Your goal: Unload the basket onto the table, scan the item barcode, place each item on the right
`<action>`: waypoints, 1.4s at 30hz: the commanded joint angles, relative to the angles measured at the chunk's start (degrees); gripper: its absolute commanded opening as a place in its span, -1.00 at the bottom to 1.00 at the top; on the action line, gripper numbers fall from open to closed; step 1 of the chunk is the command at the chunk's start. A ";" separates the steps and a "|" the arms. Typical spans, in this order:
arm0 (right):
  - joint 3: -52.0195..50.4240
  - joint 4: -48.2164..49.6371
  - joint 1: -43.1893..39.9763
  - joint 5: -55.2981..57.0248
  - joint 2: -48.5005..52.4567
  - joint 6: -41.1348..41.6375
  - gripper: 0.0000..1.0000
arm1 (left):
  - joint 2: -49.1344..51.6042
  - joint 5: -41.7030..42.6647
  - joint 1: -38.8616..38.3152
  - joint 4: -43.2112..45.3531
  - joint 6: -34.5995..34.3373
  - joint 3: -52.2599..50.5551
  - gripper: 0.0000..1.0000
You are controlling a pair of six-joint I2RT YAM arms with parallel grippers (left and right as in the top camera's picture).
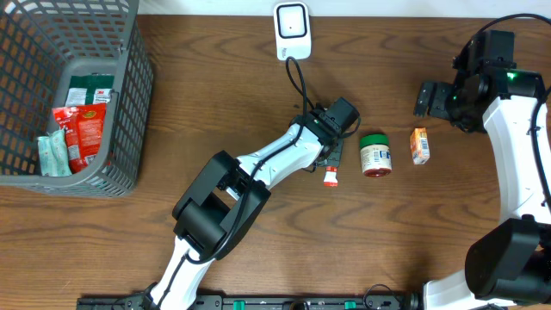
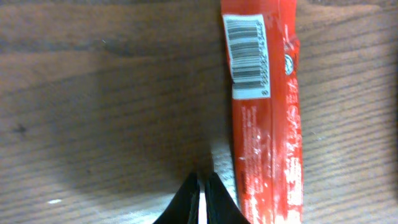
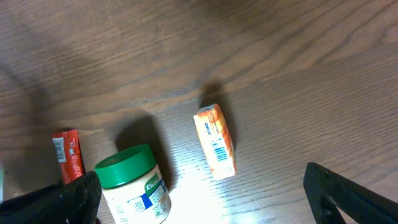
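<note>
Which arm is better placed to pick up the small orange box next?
Right. The right gripper is open near the orange box; the left gripper is shut beside the red packet.

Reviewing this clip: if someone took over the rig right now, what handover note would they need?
Left gripper: shut, empty, just beside the red packet, whose barcode faces up.
Right gripper: open, empty, held above the table near the orange box.
Things: the green-lidded jar and the orange box sit right of the packet. The scanner is at the far edge. The grey basket at the left holds several packets.
Done: nothing is gripped.
Left: grasp an item and show its barcode to the scanner.
</note>
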 commanded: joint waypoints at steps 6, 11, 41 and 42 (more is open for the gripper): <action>1.07 -0.13 -0.24 -0.11 -0.90 -0.37 0.99 | 0.96 3.52 0.02 0.20 -4.46 -0.66 -0.85; 1.07 -0.11 -0.24 -0.09 -0.90 -0.37 0.99 | 0.96 3.98 0.02 0.09 -7.74 -0.66 -0.85; 1.07 -0.13 -0.24 -0.11 -0.90 -0.39 0.98 | 0.96 -1.25 0.35 3.45 -1.64 -0.66 -0.84; 1.07 -0.13 -0.24 -0.11 -0.90 -0.37 0.99 | 0.96 -2.32 0.35 3.45 -2.12 -0.66 -0.83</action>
